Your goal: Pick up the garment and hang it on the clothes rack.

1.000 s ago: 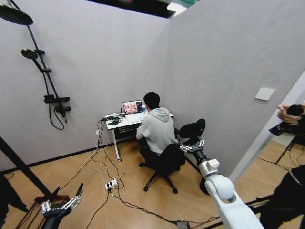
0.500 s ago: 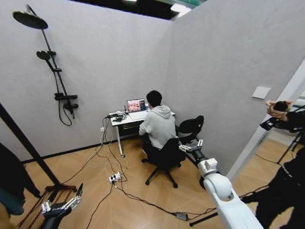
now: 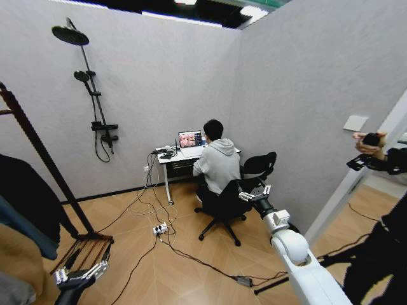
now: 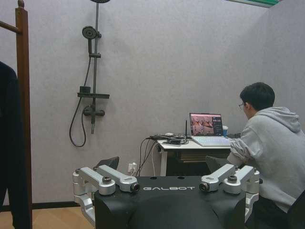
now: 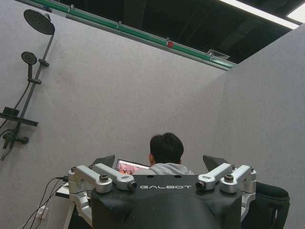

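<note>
Low at the frame's left, the left gripper (image 3: 86, 265) hangs wide open and empty near the clothes rack (image 3: 38, 147), the right gripper (image 3: 253, 192) likewise.

Right arm (image 3: 299, 257): glossy white rounded shell links, black section toward the wrist, small white box on the forearm. Right gripper (image 3: 253, 192): black body, silver-grey metal linkage fingers (image 5: 110, 180) with dark pivot screws, black pads, white "GALBOT" lettering on the black housing. Left gripper (image 3: 81, 270), just beside the clothes rack (image 3: 38, 149) base: same black housing, silver linkages, same lettering.
</note>
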